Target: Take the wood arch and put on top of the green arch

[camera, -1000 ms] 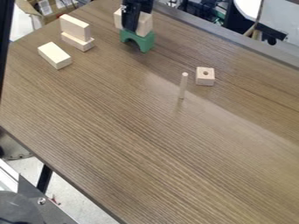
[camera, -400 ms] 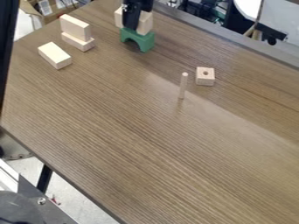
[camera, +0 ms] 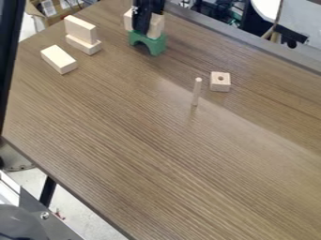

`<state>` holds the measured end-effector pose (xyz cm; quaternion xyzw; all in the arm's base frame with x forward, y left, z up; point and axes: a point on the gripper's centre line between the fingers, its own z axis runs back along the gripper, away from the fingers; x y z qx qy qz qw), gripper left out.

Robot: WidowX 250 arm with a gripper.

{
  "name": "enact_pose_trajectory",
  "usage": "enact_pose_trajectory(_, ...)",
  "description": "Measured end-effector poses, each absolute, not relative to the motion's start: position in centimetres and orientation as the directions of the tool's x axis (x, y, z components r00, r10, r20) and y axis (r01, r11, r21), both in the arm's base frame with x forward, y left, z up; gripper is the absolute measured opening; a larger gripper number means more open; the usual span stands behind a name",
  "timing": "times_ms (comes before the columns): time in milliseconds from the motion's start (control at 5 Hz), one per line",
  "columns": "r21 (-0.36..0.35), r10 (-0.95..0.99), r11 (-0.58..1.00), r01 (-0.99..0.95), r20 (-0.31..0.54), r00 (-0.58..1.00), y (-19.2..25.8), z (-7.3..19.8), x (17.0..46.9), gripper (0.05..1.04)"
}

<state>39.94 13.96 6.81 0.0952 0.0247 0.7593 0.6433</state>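
At the table's far edge, near the top of the camera view, my gripper (camera: 141,29) hangs in front of the pale wood arch (camera: 155,26). That arch rests on the green arch (camera: 157,45), which stands upright on the table with its opening facing down. The gripper covers the middle of the wood arch, and whether its hold is closed around it cannot be told.
A pale block stands on a flat one (camera: 81,34) at the upper left, with another block (camera: 59,59) lying nearby. Right of centre are an upright dowel (camera: 197,92) and a holed cube (camera: 220,81) on the wooden table (camera: 156,154).
The gripper has shifted very slightly to the right. Both arches and the other blocks look the same.
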Motion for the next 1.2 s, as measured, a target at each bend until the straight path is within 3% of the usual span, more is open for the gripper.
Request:
enact_pose_trajectory(400,0.143,0.976,-0.174,-0.974,0.155,-0.152,13.97,6.48,40.19,0.671)
enact_pose_trajectory(600,0.142,0.975,-0.181,-0.973,0.157,-0.159,13.99,6.44,40.18,0.953)
enact_pose_trajectory(800,0.135,0.973,-0.193,-0.972,0.158,-0.171,13.99,6.43,40.25,0.951)
enact_pose_trajectory(1000,0.128,0.974,-0.188,-0.974,0.15,-0.168,13.9,6.36,40.39,0.692)
enact_pose_trajectory(1200,0.119,0.976,-0.187,-0.975,0.139,-0.17,13.72,6.22,40.48,0.609)
